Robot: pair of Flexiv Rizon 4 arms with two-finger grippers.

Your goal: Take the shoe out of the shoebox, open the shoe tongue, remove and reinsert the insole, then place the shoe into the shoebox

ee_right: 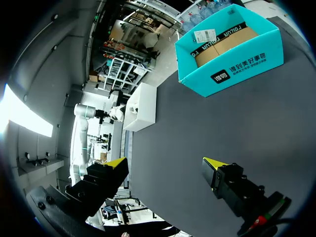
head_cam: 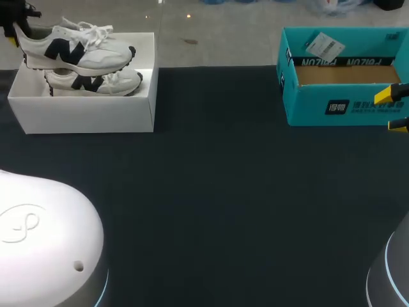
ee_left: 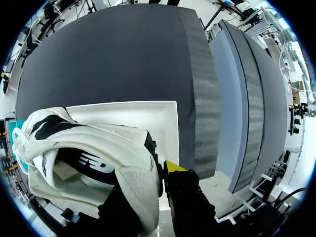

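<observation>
left wrist view: left gripper (ee_left: 150,180) clamps the shoe (ee_left: 89,148) by its heel
likely light, soft upper; the stiffer heel collar suits gripping. right gripper (ee_right: 165,165) gapes empty.

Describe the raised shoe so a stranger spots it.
Find the open white cardboard shoebox on the black table, far left. Of two white sneakers with dark side logos, it is the upper sneaker, lifted above the rim; the lower sneaker lies inside.
</observation>
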